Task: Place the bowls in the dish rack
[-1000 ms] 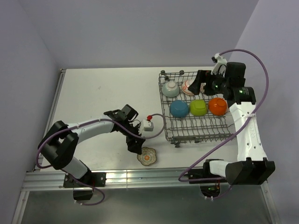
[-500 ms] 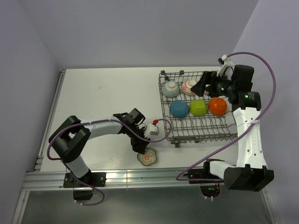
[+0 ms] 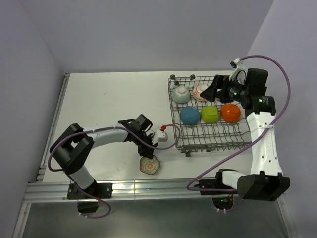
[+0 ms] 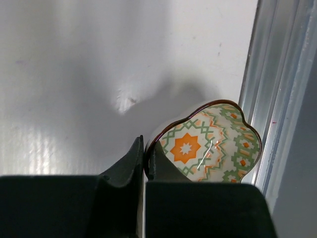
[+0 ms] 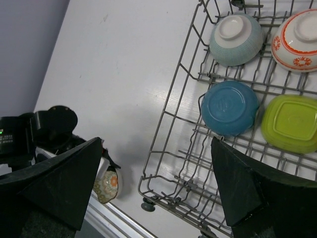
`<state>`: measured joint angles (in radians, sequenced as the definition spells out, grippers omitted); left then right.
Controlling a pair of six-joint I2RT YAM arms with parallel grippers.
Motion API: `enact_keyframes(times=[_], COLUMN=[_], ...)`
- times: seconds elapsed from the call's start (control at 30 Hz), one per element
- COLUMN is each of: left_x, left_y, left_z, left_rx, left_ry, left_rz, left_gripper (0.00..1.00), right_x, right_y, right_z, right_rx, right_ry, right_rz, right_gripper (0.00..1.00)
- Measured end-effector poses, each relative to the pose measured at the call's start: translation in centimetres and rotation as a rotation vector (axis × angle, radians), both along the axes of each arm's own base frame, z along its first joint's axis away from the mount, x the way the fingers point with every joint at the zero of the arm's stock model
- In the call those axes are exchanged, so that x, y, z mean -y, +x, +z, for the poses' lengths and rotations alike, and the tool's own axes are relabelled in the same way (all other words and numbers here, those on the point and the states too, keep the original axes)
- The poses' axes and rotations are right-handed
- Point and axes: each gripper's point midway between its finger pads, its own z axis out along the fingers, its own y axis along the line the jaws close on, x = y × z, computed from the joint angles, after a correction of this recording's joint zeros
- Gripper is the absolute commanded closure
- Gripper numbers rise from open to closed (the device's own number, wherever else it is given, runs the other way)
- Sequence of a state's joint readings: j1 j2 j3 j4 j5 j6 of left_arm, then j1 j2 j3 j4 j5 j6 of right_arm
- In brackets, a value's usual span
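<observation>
Pick-up of the last bowl, by the look of it: pinching the scalloped floral bowl (image 4: 205, 146) by its rim with the left gripper (image 4: 145, 151), closed almost fully on the thin wall. Upright beside the front rail (image 4: 277, 99), well apart from the dish rack (image 3: 213, 136). Glossy inside, orange star amid green lattice, dark rim. Next, likely: lift clear, carry rightward, seat between bare tines near the upturned bowls (image 5: 229, 108). Hovering above with the right gripper (image 5: 156, 148) spread wide, holding nothing.

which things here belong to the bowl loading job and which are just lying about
Job: dish rack; teal bowl; orange-patterned bowl; blue bowl; green bowl; orange bowl; floral bowl in left gripper.
Lying about: nothing.
</observation>
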<state>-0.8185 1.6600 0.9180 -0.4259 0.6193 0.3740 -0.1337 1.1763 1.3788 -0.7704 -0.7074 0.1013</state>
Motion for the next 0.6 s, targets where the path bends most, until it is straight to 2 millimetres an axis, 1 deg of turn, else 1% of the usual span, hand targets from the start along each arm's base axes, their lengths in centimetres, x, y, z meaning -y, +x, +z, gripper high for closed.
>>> enact_keyframes(times=[0.07,0.13,0.2,0.23,0.3,0.33,0.4,0.47,0.57,0.6], left_x=[-0.7,-2.0,-3.1,-3.7,-4.6,-5.0,-4.7,-3.6,-1.6,-1.2], left_y=[1.0,2.8,5.1,6.6,9.9,11.6,14.3,15.9,17.8,18.1], left_z=[0.1,0.5,1.6,2.5,4.9,6.6,10.2,13.6,18.8,19.5], left_rx=[-0.016,-0.045,-0.072,-0.078,-0.058,-0.033,0.012,0.034,0.017,0.006], left_ry=[-0.002,-0.010,-0.044,-0.069,-0.141,-0.183,-0.276,-0.367,-0.514,-0.537], left_rz=[0.040,0.117,0.214,0.280,0.396,0.454,0.533,0.575,0.632,0.641], left_gripper=[1.00,1.00,1.00,1.00,1.00,1.00,1.00,1.00,1.00,1.00], right_x=[-0.1,-0.2,-0.5,-0.6,-0.9,-1.1,-1.5,-2.0,-3.3,-3.6], right_y=[0.1,0.0,-0.1,-0.1,-0.3,-0.3,-0.6,-0.8,-1.0,-1.1], right_z=[-0.1,-0.2,-0.3,-0.4,-0.9,-1.2,-2.0,-2.7,-2.9,-2.9], right_rx=[-0.008,-0.014,-0.020,-0.026,-0.042,-0.053,-0.083,-0.111,-0.129,-0.133], right_ry=[0.009,0.019,0.031,0.042,0.064,0.078,0.102,0.121,0.135,0.140], right_rz=[0.003,0.007,0.017,0.023,0.033,0.038,0.046,0.055,0.093,0.105], right_gripper=[0.05,0.07,0.11,0.12,0.16,0.17,0.19,0.19,0.17,0.15])
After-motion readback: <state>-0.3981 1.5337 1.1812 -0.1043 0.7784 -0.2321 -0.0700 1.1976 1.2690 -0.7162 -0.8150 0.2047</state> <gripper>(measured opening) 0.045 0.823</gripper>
